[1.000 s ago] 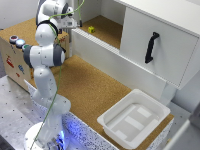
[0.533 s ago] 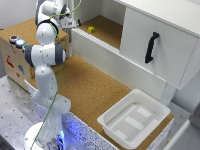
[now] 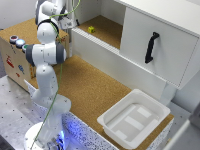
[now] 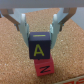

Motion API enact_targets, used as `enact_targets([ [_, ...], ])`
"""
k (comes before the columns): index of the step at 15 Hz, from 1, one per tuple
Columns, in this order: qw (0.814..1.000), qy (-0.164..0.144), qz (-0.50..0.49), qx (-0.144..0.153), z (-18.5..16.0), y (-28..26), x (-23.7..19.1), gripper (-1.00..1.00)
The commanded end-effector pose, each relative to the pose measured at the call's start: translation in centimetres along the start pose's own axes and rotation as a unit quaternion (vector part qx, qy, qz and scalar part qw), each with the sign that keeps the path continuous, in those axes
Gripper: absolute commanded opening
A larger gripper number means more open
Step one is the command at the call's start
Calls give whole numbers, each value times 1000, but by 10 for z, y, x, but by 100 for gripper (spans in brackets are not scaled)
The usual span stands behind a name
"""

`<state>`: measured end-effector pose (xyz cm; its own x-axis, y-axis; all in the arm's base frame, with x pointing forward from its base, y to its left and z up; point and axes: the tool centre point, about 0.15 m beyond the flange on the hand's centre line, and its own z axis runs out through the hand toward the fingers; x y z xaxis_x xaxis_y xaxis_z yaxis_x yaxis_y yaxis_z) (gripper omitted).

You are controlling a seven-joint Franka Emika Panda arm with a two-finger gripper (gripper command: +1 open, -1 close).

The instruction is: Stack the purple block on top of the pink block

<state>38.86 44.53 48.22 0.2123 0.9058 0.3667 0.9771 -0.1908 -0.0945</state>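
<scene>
Little has shifted over the last second: the arm holds nearly the same folded pose above the cork shelf [image 3: 102, 27], its wrist perhaps slightly lower.

Seen from the wrist, the gripper [image 4: 39, 31] has its two pale fingers [image 4: 23, 25] spread, one on either side of the purple block [image 4: 40, 47], and whether the pads actually touch its sides cannot be told. That block is dark purple with a yellow letter "A" on its near face. It sits directly on the pink block [image 4: 43, 68], which shows a dark letter, apparently "Z", and rests on cork.

Beside the shelf stands a white cabinet door [image 3: 157, 42] with a black handle [image 3: 150, 47]. Below the cabinet lies a white tray [image 3: 134, 118].
</scene>
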Motion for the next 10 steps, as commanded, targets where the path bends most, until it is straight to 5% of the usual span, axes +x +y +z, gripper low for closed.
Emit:
enact_targets([
  [1, 999, 33, -19, 34, 16, 10, -4, -100],
  [3, 999, 17, -29, 37, 23, 10, -6, -100],
  [4, 998, 6, -35, 46, 27, 9, -6, 100],
  [10, 998, 26, -43, 50, 12, 2, -1, 100],
])
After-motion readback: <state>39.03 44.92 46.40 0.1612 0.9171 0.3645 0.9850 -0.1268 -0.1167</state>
